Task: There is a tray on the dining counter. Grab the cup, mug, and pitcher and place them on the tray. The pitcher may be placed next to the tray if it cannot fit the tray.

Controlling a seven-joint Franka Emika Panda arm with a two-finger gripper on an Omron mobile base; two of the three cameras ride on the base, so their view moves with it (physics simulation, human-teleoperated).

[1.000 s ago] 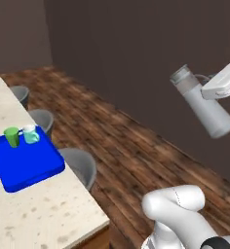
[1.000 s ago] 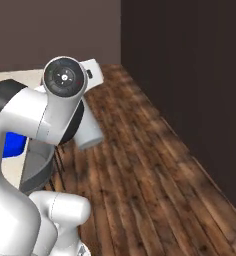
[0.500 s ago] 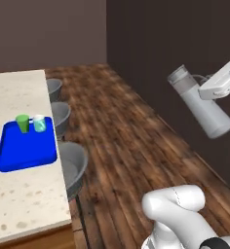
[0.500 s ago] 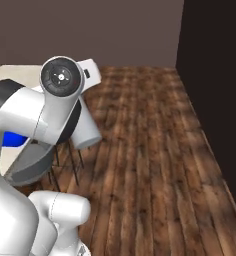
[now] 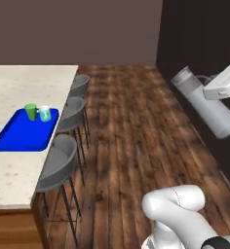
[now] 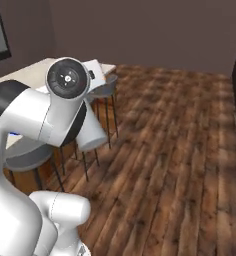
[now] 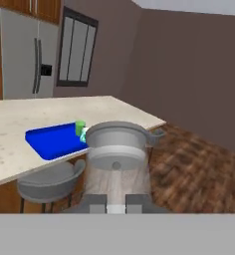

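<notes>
2 small vessels are standing on the tray (image 5: 19,138): 1 green cup (image 5: 30,111) and 1 pale teal mug (image 5: 45,113), touching or nearly touching each other at the tray's far end. The 1 bright-blue tray is lying flat on the dining counter (image 5: 19,87), close to the counter edge that faces the stools. 3 grey stools (image 5: 58,163) are lining that edge in a row, just beside the tray's side of the counter.

1 grey pitcher (image 5: 204,103) is hanging in the air well apart from the tray, out over the wooden floor (image 5: 131,136), tilted with its darker lid (image 5: 182,78) pointing toward the tray's side of the room. The gripper (image 7: 115,206) is pinching the pitcher by its body, its fingertips (image 7: 96,203) pressed close against the upper part. In the hand view the pitcher's lid is overlapping the tray's near corner, with the cup peeking just left of it. 1 steel refrigerator (image 7: 27,62) is standing far behind the tray.
</notes>
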